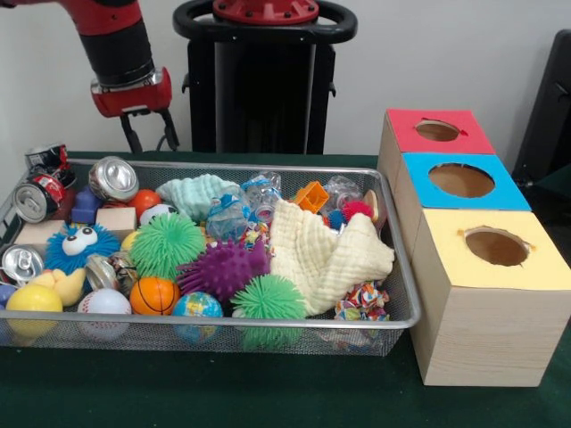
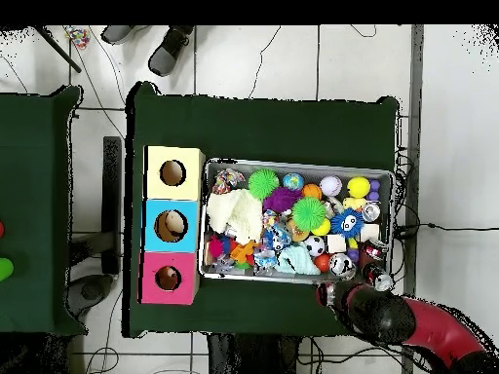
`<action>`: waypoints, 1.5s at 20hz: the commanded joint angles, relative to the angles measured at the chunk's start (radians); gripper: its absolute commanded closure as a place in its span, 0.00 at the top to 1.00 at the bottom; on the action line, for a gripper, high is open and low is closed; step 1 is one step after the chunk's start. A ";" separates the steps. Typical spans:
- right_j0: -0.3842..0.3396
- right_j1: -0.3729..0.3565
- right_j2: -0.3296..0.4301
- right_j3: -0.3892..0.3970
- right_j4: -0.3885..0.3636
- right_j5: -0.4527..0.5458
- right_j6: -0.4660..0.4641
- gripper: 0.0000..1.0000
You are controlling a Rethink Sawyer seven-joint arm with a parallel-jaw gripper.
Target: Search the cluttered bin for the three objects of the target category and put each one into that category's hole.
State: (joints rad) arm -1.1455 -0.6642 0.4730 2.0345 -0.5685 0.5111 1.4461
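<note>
A wire mesh bin (image 1: 223, 323) is packed with toys: spiky green balls (image 1: 167, 243), a purple spiky ball (image 1: 221, 267), a small basketball (image 1: 153, 295), a baseball (image 1: 103, 303), crushed cans (image 1: 113, 177) and a cream cloth (image 1: 326, 254). To its right stand three boxes with round holes, topped red (image 1: 406, 125), blue (image 1: 419, 174) and yellow (image 1: 446, 254). My gripper (image 1: 150, 134) hangs open and empty just beyond the bin's far edge, near its left end. From overhead the gripper (image 2: 328, 290) sits just outside the bin's (image 2: 297, 163) lower right edge.
The bin also holds a blue furry toy with eyes (image 1: 80, 245), a yellow ball (image 1: 34, 299), a globe ball (image 1: 197, 306), an orange block (image 1: 311, 196) and clear plastic pieces (image 1: 263, 198). A second green table (image 2: 34, 209) stands at the overhead view's left.
</note>
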 commanded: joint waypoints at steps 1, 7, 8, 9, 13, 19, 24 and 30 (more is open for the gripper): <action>-0.023 0.063 0.131 -0.185 -0.018 0.164 -0.243 1.00; -0.030 0.102 0.156 -0.229 -0.044 0.191 -0.253 1.00; -0.027 0.107 0.157 -0.236 -0.053 0.190 -0.253 1.00; -0.022 0.111 0.156 -0.243 -0.061 0.188 -0.250 1.00; -0.006 0.136 0.153 -0.274 -0.075 0.190 -0.237 1.00; 0.010 0.222 0.168 -0.407 -0.067 0.275 -0.308 1.00; 0.020 0.284 0.185 -0.535 -0.077 0.354 -0.395 1.00; 0.032 0.321 0.214 -0.628 -0.108 0.395 -0.460 1.00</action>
State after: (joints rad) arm -1.1256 -0.4178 0.6196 1.6578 -0.5792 0.8079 1.3898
